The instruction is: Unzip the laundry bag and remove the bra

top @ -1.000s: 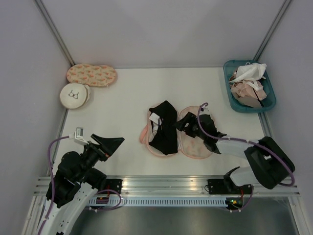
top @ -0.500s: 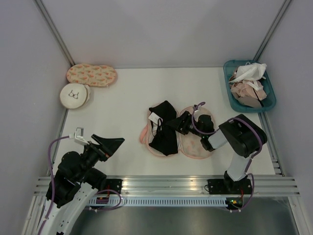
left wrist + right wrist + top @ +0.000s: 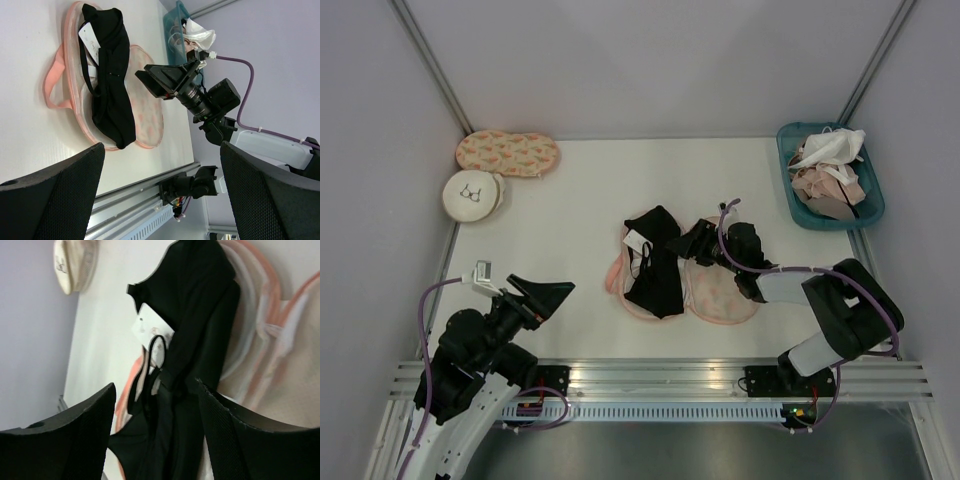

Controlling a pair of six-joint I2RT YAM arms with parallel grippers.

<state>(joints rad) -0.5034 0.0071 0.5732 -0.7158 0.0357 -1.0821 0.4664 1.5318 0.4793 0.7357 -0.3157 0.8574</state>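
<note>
Black bra (image 3: 658, 270): draped across the left cup of the opened laundry bag (image 3: 720, 295), white tag (image 3: 637, 243) up, print unreadable.
Teal basket (image 3: 790, 205): far right of the bag, holding white, pink and beige garments (image 3: 830, 160).
Right hand (image 3: 692, 243): over the bag's middle, beside the bra, fingers apart, nothing held.
Left hand (image 3: 542, 292): left of the bag, fingers spread wide, empty.

Your left arm (image 3: 470, 365) sits folded near its base, the left black two-finger gripper (image 3: 552, 290) raised, jaws spread wide; your right arm (image 3: 840, 318) stretches low toward the left, the right black two-finger gripper (image 3: 692, 245) with jaws parted
</note>
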